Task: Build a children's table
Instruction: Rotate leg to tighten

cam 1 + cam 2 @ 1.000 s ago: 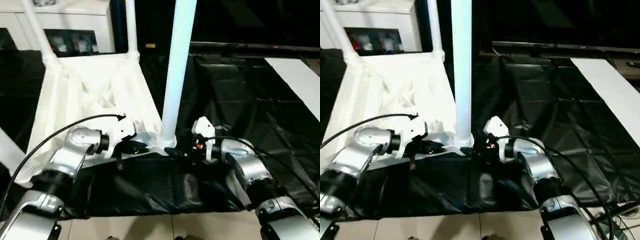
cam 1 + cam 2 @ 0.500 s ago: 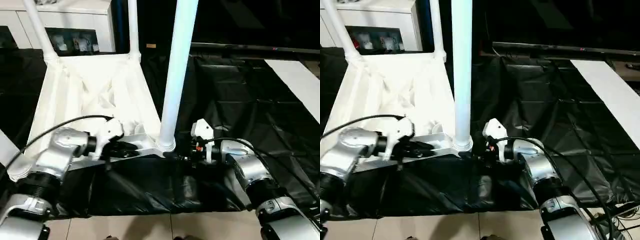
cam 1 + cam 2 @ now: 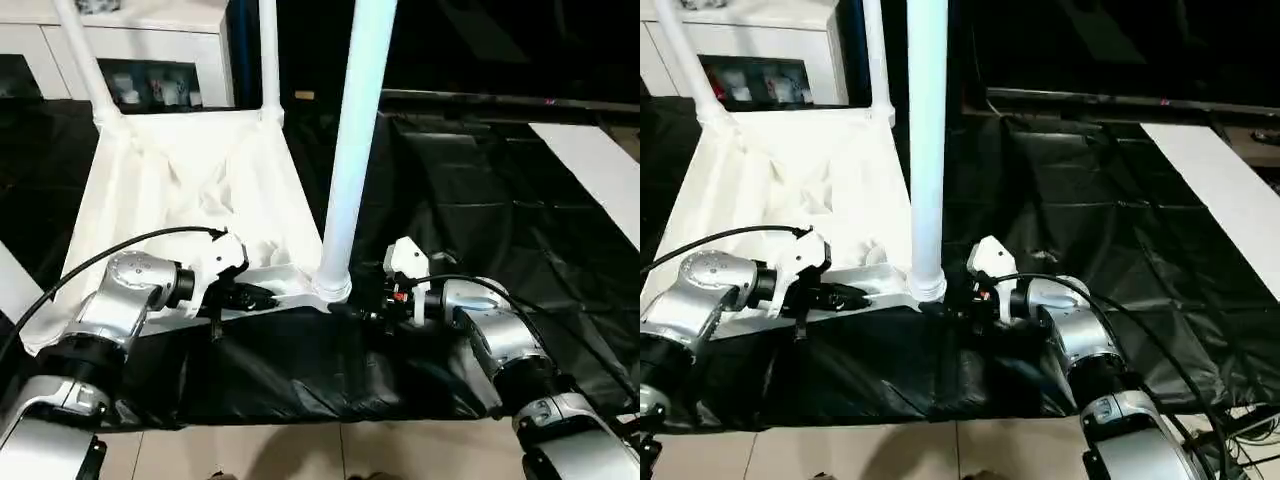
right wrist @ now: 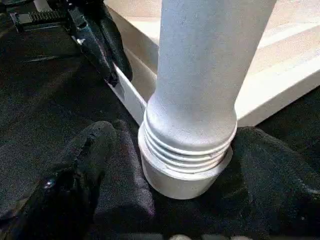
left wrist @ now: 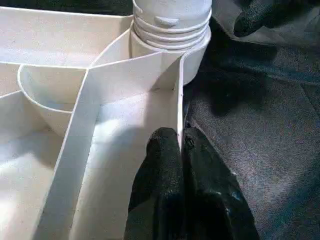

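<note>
With the upturned white plastic ribbed tabletop [image 3: 190,190] now slid slightly along the black-covered work table's [image 3: 480,190] near edge, the left gripper [image 5: 181,145] pinches its thin rim wall while the right gripper [image 4: 165,170], fingers spread wide, brackets the upright white tubular leg [image 3: 350,150] seated in the near corner socket, suggesting tightening comes next.

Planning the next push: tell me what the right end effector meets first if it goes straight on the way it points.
The right end effector would most likely meet the leg first: its threaded base, in the tabletop corner socket, stands between the open fingers. How close is unclear.
</note>
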{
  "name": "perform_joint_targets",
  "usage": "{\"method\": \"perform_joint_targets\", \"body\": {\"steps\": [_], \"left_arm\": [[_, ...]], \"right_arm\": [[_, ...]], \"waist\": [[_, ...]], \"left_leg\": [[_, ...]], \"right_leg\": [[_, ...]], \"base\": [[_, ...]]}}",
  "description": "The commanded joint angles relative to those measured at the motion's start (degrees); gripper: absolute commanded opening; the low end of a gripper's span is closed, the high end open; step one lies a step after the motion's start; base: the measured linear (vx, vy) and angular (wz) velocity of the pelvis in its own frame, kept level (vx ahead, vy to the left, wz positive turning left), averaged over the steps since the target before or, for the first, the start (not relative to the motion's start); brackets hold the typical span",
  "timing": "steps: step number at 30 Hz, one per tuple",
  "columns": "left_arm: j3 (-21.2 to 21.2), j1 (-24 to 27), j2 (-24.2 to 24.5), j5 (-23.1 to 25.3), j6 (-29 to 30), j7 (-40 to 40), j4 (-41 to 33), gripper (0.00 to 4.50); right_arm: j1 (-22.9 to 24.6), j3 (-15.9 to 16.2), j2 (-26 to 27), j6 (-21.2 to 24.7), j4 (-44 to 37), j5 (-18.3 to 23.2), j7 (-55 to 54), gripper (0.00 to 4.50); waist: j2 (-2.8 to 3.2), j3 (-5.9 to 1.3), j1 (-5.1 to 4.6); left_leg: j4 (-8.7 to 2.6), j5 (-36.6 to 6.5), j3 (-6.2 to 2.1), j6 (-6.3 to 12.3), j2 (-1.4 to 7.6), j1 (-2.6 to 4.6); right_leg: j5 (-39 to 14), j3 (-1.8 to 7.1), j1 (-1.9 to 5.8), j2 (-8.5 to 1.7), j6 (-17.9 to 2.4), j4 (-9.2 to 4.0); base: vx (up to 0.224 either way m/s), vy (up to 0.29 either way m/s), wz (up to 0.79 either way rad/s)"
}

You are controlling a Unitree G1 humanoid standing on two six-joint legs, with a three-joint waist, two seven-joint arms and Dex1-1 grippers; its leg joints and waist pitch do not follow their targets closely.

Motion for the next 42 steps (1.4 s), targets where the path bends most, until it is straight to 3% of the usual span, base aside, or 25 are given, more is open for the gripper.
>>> {"method": "perform_joint_targets", "body": {"steps": [1,4,7,10,14,17,28,34,36,39,42], "left_arm": [[-1.84,0.44,0.00,0.39,-0.12,-2.88,0.33,0.02],[-2.39,1.46,0.21,-1.02,-0.83,-6.56,-1.66,0.00],[-3.24,2.38,0.70,-1.88,-0.65,-9.31,-3.79,0.00],[-3.70,2.44,1.03,-1.77,-1.01,-10.06,-4.18,0.00],[-3.94,2.51,1.30,-1.62,-1.30,-10.66,-4.48,0.00],[-3.80,2.72,1.40,-1.11,-1.34,-10.81,-4.65,0.00],[-4.00,3.09,1.99,-0.68,-1.67,-10.16,-4.60,0.00],[-3.76,2.52,1.59,0.05,-1.83,-8.34,-3.47,0.00],[-3.62,2.08,1.06,0.86,-1.48,-5.98,-2.90,0.00],[-3.90,1.48,0.24,2.69,-0.45,-2.02,-2.35,0.00],[-4.20,0.66,-4.33,3.75,3.69,4.67,-3.27,0.00]], "right_arm": [[-1.76,0.54,-0.05,0.25,0.73,0.28,2.17,4.33],[-2.46,1.60,-0.70,-0.45,1.35,-1.09,2.70,4.43],[-3.09,2.99,-1.21,-1.76,1.99,-2.25,4.63,4.43],[-3.78,3.36,-1.08,-2.67,2.82,-2.45,5.68,4.43],[-4.81,3.51,-0.65,-3.12,4.02,-2.54,6.66,4.43],[-5.32,3.65,-0.26,-3.05,4.57,-2.25,7.61,4.07],[-5.84,4.27,0.67,-4.56,6.70,-3.12,7.68,3.34],[-5.00,4.29,1.48,-4.56,6.52,-3.44,6.33,2.95],[-4.07,3.71,2.08,-4.29,6.17,-3.03,4.35,2.81],[-2.75,2.50,3.19,-3.70,5.80,-2.70,0.02,2.75],[0.13,-0.05,6.76,-2.50,5.08,-3.41,-13.25,2.73]], "waist": [[0.12,-3.57,0.29],[0.05,-3.66,0.30],[0.17,-3.88,0.87],[-0.04,-3.82,1.24],[0.00,-3.72,1.53],[-0.16,-3.72,1.73],[-0.02,-3.76,1.85],[0.54,-3.70,1.81],[1.00,-3.65,1.81],[0.80,-3.34,1.60],[0.80,-2.89,1.29]], "left_leg": [[-3.57,-14.09,0.27,1.18,0.68,0.00],[-3.54,-12.73,0.28,1.31,0.81,-0.08],[-3.31,-10.29,0.68,2.16,0.91,0.27],[-3.23,-10.25,0.93,2.75,0.95,0.30],[-3.34,-11.54,0.82,1.95,0.96,0.20],[-3.41,-11.90,0.73,1.38,0.97,0.10],[-3.46,-12.42,0.68,0.68,0.98,0.19],[-3.54,-14.35,0.60,-0.05,0.93,0.27],[-3.61,-15.29,0.55,-0.41,0.95,0.44],[-3.78,-19.19,0.32,-1.21,0.87,0.79],[-3.90,-21.96,0.00,-2.15,0.65,1.26]], "right_leg": [[-19.57,2.93,3.16,-2.88,-10.37,-4.43],[-16.35,2.93,3.29,-2.87,-11.53,-3.92],[-9.75,3.02,3.19,-2.67,-13.74,-3.16],[-8.24,3.01,3.19,-2.60,-14.56,-2.90],[-11.49,3.04,3.28,-2.84,-13.33,-3.19],[-12.96,3.06,3.35,-2.89,-12.42,-3.25],[-12.66,3.04,3.25,-2.77,-12.46,-3.20],[-14.07,3.05,3.24,-2.74,-12.22,-3.44],[-14.65,3.06,3.11,-2.71,-12.12,-3.58],[-20.74,3.03,2.87,-2.83,-10.75,-4.40],[-28.01,2.77,2.37,-2.93,-8.30,-5.44]], "base": [[0.000,0.000,0.00],[0.000,0.000,0.00],[0.000,0.000,0.00],[0.000,0.000,0.00],[0.000,0.000,0.00],[0.000,0.000,0.00],[0.000,0.000,0.00],[0.000,0.000,0.00],[0.000,0.000,0.00],[0.000,0.000,0.00],[0.000,0.000,0.00]]}}
